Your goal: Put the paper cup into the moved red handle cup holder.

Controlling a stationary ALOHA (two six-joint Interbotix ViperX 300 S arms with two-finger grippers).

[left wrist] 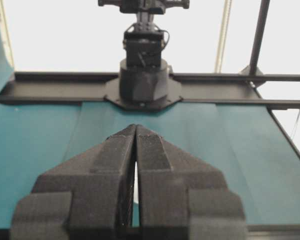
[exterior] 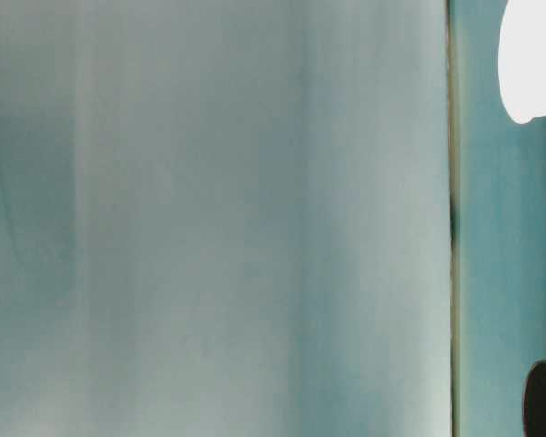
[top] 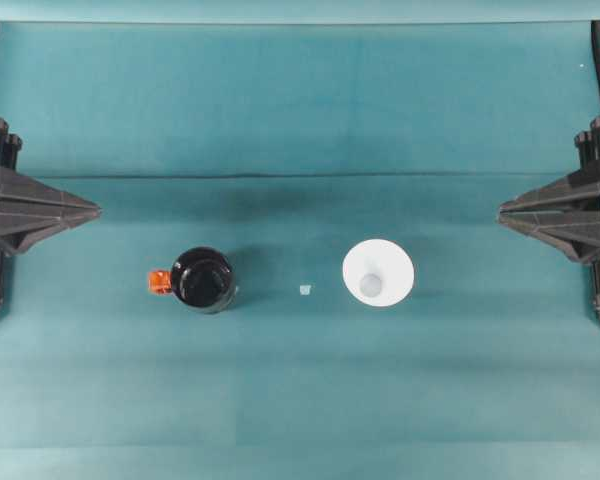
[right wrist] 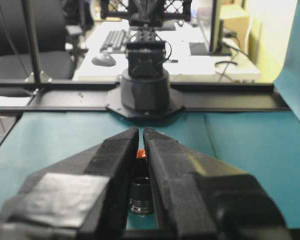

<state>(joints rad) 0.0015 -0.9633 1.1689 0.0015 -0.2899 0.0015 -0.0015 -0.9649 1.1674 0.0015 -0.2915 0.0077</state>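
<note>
1. The paper cup (top: 378, 272) is sitting right of the table's centre, apparently mouth up, with the small bottom showing inside the wide rim; it is also showing white in the table-level view (exterior: 532, 59).
2. It is probably handling as light, thin-walled and easily crushed, so a gentle pinch across the wall just below the rim looks safest.
3. The red handle cup holder (top: 202, 279) is standing well apart from it, left of centre, its orange tab pointing toward the left edge.
4. A tiny pale scrap (top: 305, 290) is lying between them.
5. The left gripper (top: 92, 211) is waiting at the left edge, jaws pressed nearly together, holding nothing.
6. The right gripper (top: 504, 211) is waiting at the right edge, jaws nearly closed and empty.
</note>
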